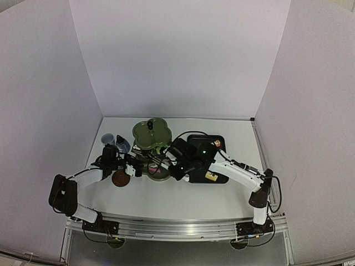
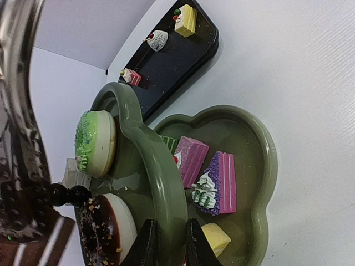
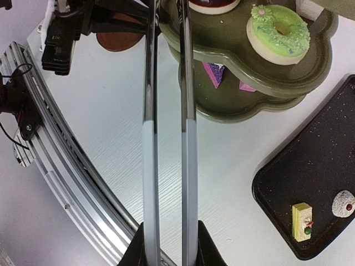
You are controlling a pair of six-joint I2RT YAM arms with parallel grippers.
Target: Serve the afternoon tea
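The olive-green three-tier stand point(image 1: 151, 134) stands at the table's middle. My left gripper point(image 2: 169, 244) is shut on the rim of its middle tier point(image 2: 161, 183), one finger on each side. That tier holds a green iced ring cake point(image 2: 95, 143) and a chocolate-topped cake point(image 2: 105, 230). The bottom tier point(image 2: 260, 166) holds two pink slices point(image 2: 224, 180) and a yellow piece point(image 2: 217, 238). My right gripper point(image 3: 171, 233) is shut on the thin metal tongs point(image 3: 188, 138), whose tips reach the middle tier beside the chocolate cake point(image 3: 213, 4). The tongs hold nothing that I can see.
The black tray point(image 3: 316, 177) lies right of the stand with a yellow cake point(image 3: 302, 221), a pale domed cake point(image 3: 344, 204) and a small pink one point(image 2: 132, 76). A brown saucer point(image 1: 120, 178), pale cup point(image 1: 107, 138) and dark-blue pot point(image 1: 123, 145) sit left of the stand.
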